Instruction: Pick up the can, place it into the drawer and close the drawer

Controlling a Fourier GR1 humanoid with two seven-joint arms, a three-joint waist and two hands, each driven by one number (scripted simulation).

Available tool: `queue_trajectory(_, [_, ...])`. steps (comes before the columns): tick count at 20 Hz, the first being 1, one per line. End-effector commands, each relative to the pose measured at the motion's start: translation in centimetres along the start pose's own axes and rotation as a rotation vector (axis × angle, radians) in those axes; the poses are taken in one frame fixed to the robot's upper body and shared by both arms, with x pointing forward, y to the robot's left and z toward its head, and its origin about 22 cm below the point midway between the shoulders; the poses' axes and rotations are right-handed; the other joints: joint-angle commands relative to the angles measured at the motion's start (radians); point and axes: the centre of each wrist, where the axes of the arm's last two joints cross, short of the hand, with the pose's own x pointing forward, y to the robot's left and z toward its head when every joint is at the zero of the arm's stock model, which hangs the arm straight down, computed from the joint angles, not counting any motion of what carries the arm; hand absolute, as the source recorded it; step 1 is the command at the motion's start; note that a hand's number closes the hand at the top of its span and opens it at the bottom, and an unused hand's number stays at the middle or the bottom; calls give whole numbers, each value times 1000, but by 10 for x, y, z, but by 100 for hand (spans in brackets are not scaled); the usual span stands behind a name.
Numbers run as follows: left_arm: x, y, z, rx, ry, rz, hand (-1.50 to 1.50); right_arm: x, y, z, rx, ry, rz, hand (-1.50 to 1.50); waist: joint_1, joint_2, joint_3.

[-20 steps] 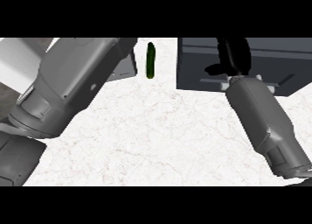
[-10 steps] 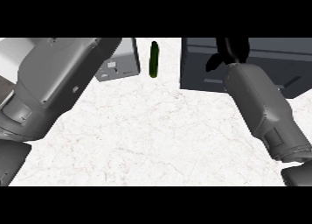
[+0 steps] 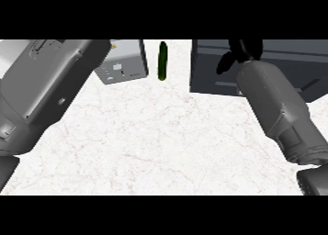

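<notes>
One hand only is in sight: your right hand (image 3: 235, 54) hangs over the left part of the dark drawer (image 3: 295, 57) at the upper right. From this angle you cannot tell whether it is curled round something or relaxed. The can shows nowhere on the white marble tabletop (image 3: 159, 137). It may be hidden by that hand or lie inside the drawer already, and nothing here settles which.

Judge the step as the placing. Make sure the can is well within the drawer's walls before you let go, then lift the hand straight up so the right forearm (image 3: 278, 110) does not drag on the drawer's front. When you close the drawer, push squarely on its face rather than on a corner.

A slim green cucumber (image 3: 163, 60) lies just left of the drawer, so keep any sideways sweep away from it. Further left stands a small grey box (image 3: 126, 64) with buttons, partly behind your left forearm (image 3: 51, 87). That forearm fills the left side, and its hand is beyond the top edge.
</notes>
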Motion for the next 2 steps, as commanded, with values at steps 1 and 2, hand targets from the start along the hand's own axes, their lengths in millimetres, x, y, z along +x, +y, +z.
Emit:
queue_trajectory(1, [0,8,7,-11,-3,-5,-150,31,-19,-26,-135,18,-124,-150,28,-22,-8])
queue_trajectory(2, [-6,1,9,-25,0,6,-150,40,-32,-39,-141,3,-131,-150,27,-16,-9])
